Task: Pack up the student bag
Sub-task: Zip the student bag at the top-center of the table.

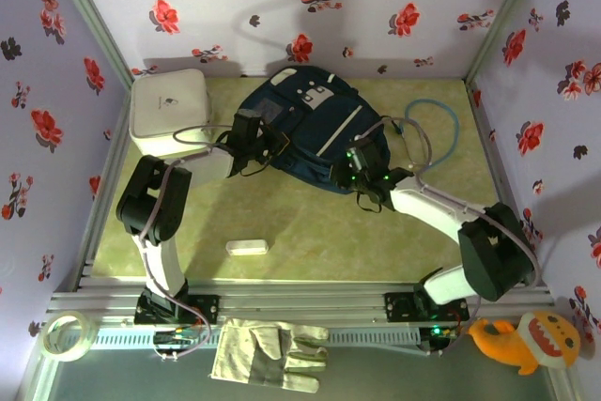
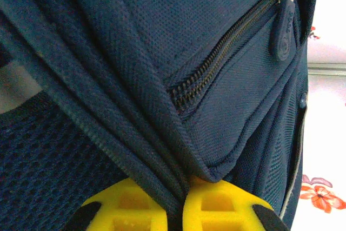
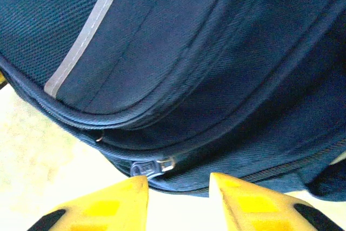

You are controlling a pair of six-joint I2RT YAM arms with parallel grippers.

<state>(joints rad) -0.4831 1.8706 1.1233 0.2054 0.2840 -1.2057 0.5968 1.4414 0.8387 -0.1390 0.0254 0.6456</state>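
The student bag (image 1: pixel 315 124), dark navy with white stripes and a grey-white patch, lies at the back middle of the table. My left gripper (image 1: pixel 271 142) is at its left side. In the left wrist view that gripper (image 2: pixel 181 209) is shut on a fold of the bag's navy fabric (image 2: pixel 135 106), below a closed zipper (image 2: pixel 227 52) and its pull (image 2: pixel 284 31). My right gripper (image 1: pixel 362 164) is at the bag's near right edge. In the right wrist view it (image 3: pixel 178 185) stands open with nothing between the fingers, and a metal zipper pull (image 3: pixel 151 167) lies just beyond the left fingertip.
A white rounded box (image 1: pixel 169 110) stands left of the bag. A small white object (image 1: pixel 247 248) lies on the mat near the front. A blue cable loop (image 1: pixel 439 124) lies at the back right. A glove (image 1: pixel 268 352), tape roll (image 1: pixel 66 335) and orange plush toy (image 1: pixel 526 340) lie off the front edge.
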